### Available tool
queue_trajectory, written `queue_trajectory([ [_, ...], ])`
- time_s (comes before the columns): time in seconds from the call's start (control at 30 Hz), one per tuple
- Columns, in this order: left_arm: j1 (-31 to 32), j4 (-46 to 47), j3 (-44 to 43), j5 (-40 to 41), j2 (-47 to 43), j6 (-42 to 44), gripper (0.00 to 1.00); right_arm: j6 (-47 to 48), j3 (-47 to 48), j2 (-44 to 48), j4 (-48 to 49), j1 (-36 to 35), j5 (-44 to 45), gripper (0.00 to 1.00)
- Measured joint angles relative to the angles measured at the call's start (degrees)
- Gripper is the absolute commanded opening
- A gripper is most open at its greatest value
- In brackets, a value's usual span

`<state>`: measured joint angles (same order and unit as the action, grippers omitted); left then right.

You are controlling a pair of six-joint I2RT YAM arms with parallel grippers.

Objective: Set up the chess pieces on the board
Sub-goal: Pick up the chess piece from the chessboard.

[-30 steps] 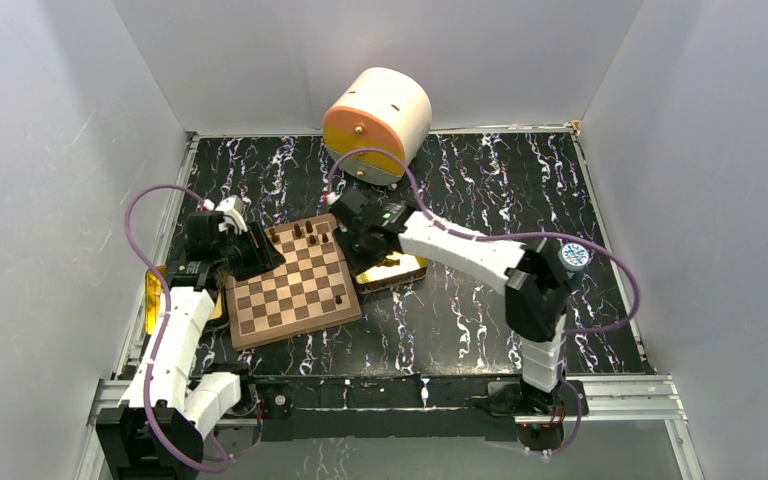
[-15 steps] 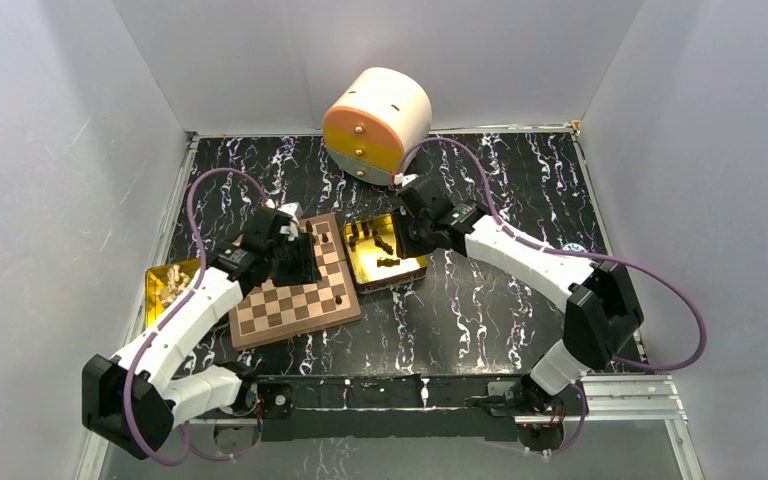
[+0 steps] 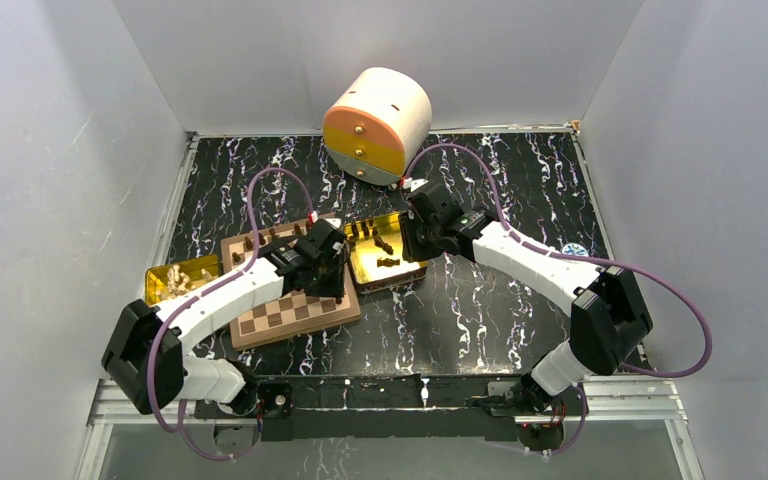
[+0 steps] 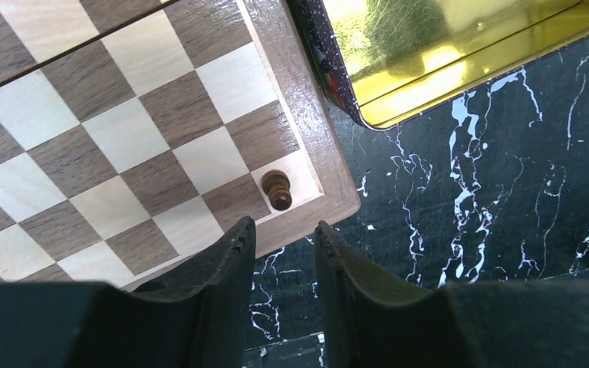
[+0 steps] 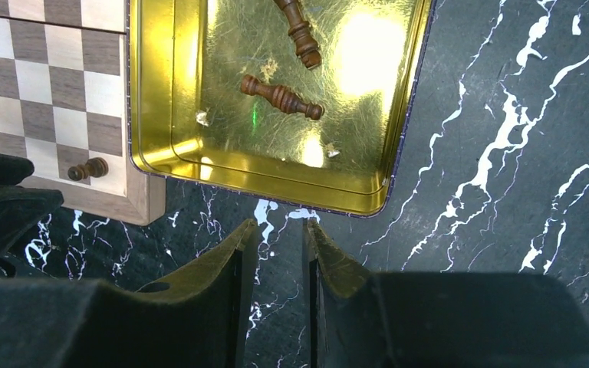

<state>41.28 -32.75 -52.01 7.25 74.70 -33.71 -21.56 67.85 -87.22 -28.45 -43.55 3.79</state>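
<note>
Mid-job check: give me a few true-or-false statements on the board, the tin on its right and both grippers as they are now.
1. A dark pawn sits on a corner square of the board. True.
2. The left gripper is holding a piece. False: its jaws are apart with nothing between them, just off the board's corner near the pawn.
3. The tin by the right gripper is empty. False: dark pieces lie on their sides in it.
4. The right gripper is over the bare table at the tin's edge, holding nothing. True.
</note>
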Motion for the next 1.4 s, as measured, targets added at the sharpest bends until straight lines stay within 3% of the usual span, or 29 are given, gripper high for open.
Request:
queue_trajectory([
  [0.2, 1.4, 2.1, 0.0, 1.5, 3.3, -1.1, 0.25, 0.4, -1.0, 0.3, 0.3, 0.4, -0.9, 0.36],
  [0.93, 1.7, 3.6, 0.0, 3.1, 5.9, -1.2, 0.25, 0.8, -1.2, 2.1, 1.3, 1.2, -1.4, 0.36],
  [1.4, 2.0, 3.7, 0.2, 3.2, 6.6, -1.2, 0.18, 0.8, -1.2, 2.1, 1.5, 1.2, -1.7, 0.36],
])
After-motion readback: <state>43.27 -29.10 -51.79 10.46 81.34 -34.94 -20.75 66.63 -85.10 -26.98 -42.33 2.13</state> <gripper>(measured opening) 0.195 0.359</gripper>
